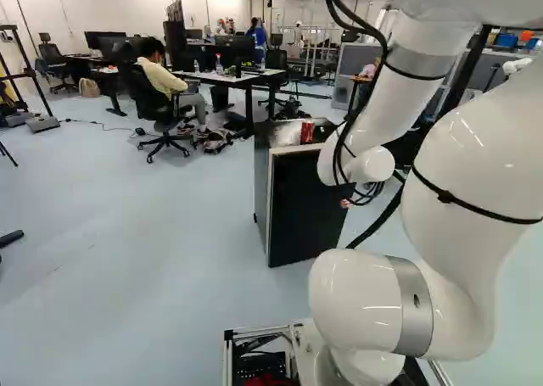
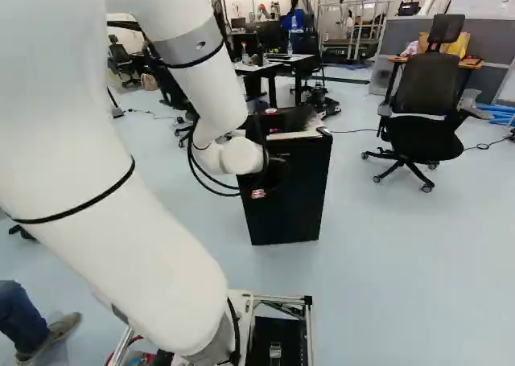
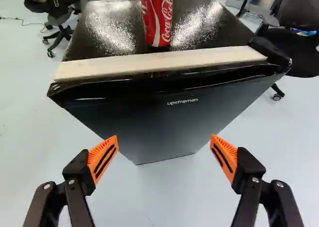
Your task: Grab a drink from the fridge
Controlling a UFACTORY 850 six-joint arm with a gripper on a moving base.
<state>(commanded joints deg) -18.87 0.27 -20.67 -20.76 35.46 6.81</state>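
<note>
My gripper shows only as a small orange patch against the dark fridge front in the right base view. In the wrist view the gripper is open, with its two orange-padded fingers wide apart and nothing between them. Ahead of it stands the small black fridge, also seen as a dark fridge in the left base view. Its door is closed, and a pale wooden strip runs along the top front edge. A red drink can stands upright on the fridge top. The fridge's inside is hidden.
Behind the fridge are a desk and a person seated on an office chair. An empty black office chair stands right of the fridge in the right base view. A person's leg and shoe show close by at that view's lower left.
</note>
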